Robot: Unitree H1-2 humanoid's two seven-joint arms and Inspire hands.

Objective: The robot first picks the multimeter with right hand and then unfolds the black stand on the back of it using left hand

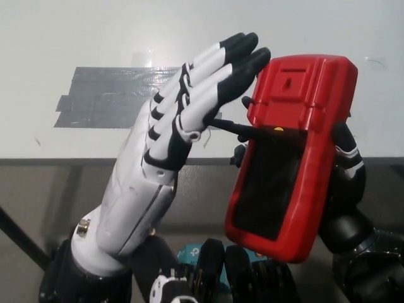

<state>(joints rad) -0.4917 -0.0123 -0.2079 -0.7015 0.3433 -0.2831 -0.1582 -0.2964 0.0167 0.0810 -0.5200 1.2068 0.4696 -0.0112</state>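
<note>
My black right hand [347, 170] holds the red multimeter [287, 148] up off the table, its back facing the camera. On that back lies a black panel, and the black stand [237, 128] sticks out from it to the left as a thin bar. My white left hand [183, 120] is raised beside the multimeter with its fingers straight and close together, the dark fingertips [249, 53] by the multimeter's upper left corner. The stand's tip lies just under those fingers; whether they touch it I cannot tell.
A patch of grey tape [104, 95] is stuck on the white table [76, 31] behind my left hand. The table's front edge [63, 161] runs across the middle, with grey floor below it.
</note>
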